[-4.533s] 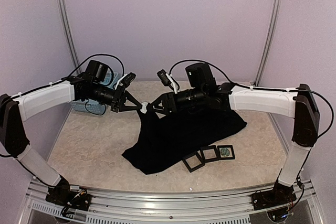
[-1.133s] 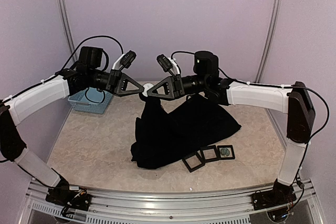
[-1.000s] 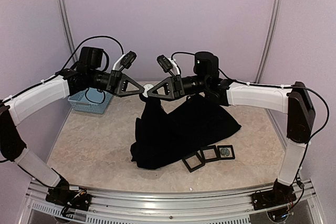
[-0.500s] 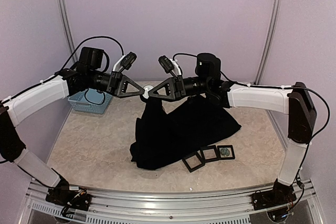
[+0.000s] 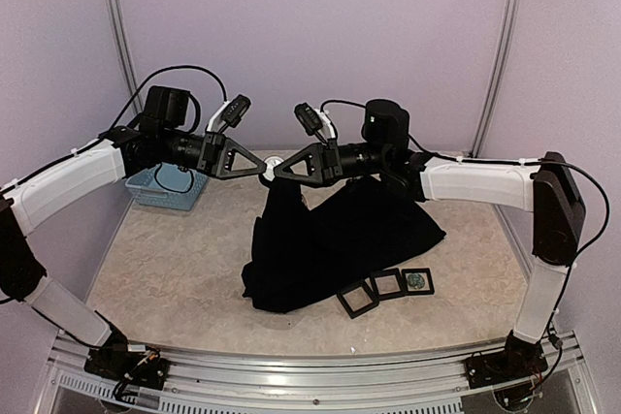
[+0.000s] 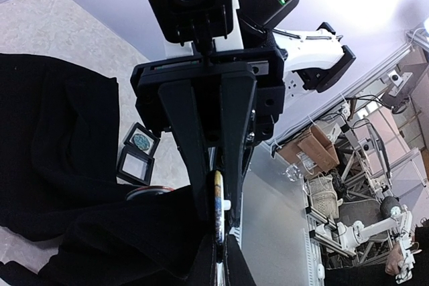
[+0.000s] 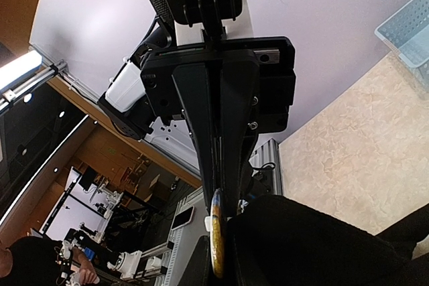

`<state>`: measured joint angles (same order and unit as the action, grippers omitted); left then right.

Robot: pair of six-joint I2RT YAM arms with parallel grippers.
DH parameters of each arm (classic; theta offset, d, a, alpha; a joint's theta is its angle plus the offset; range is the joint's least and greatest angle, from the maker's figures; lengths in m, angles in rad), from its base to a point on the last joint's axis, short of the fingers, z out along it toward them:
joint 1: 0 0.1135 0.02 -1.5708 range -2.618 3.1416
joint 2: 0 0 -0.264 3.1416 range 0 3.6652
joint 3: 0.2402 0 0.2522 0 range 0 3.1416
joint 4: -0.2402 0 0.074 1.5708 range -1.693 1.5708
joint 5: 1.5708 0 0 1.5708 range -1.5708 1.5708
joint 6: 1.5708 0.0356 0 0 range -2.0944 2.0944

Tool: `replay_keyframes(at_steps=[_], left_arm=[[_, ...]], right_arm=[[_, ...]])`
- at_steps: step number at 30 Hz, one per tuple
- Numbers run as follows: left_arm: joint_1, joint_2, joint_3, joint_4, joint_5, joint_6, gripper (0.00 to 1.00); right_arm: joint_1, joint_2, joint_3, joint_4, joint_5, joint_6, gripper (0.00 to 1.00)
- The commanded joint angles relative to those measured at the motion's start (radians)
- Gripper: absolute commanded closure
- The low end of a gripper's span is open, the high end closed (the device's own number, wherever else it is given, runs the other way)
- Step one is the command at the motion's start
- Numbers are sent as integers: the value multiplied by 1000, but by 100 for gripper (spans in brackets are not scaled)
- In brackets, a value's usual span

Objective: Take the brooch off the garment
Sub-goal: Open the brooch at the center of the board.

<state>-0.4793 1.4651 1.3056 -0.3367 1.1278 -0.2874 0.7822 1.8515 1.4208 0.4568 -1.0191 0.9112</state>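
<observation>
the two arms reach toward each other and meet high in the middle of the overhead view, tip to tip above the worktop (image 5: pixel 165 269). the brooch (image 5: pixel 272 162), a small pale disc, sits right at that meeting point. the black garment (image 5: pixel 330 239) hangs from just under it in a narrow gathered neck. lower down it spreads into a heap on the worktop, centre and a little right.

the left tool (image 5: pixel 260 169) comes in from the left. seen from the right wrist, its fingers (image 7: pixel 224 159) are pressed together with only a thin seam between them, and their tips are against the brooch's gold rim. in its own wrist view black cloth is bunched round its tips at the bottom of the frame. whether it nips cloth or brooch i cannot tell.

the right tool (image 5: pixel 278 170) comes in from the right. from the left wrist its two fingers (image 6: pixel 191 145) stand on either side of the brooch, which shows edge-on, and they are drawn in narrow and pinching it.

a light-blue basket (image 5: pixel 155 189) sits at the back left, behind the left arm. three small black frames (image 5: pixel 377 289) lie in a row at the lower right edge of the garment.
</observation>
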Motion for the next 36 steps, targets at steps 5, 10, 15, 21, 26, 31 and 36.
replay_keyframes(at_steps=[5, 10, 15, 21, 26, 31, 36], left_arm=[[-15, -37, 32, -32, -12, 45, 100], [-23, -43, 37, -40, -32, 60, 100], [-34, -43, 51, -59, -44, 77, 100], [-50, -31, 83, -83, -56, 102, 100], [-68, -24, 102, -90, -69, 115, 100], [-84, -22, 114, -90, -71, 122, 100], [-91, -9, 115, -85, -52, 117, 100]], right_arm=[[-10, -16, 12, -149, 145, 8, 100], [-11, 9, 52, -297, 207, -3, 100], [-14, 44, 66, -357, 237, 53, 100], [-14, 81, 80, -427, 244, 80, 100], [-14, 100, 71, -451, 258, 89, 100], [-15, 121, 64, -451, 254, 104, 100], [-15, 151, 112, -508, 247, 41, 100]])
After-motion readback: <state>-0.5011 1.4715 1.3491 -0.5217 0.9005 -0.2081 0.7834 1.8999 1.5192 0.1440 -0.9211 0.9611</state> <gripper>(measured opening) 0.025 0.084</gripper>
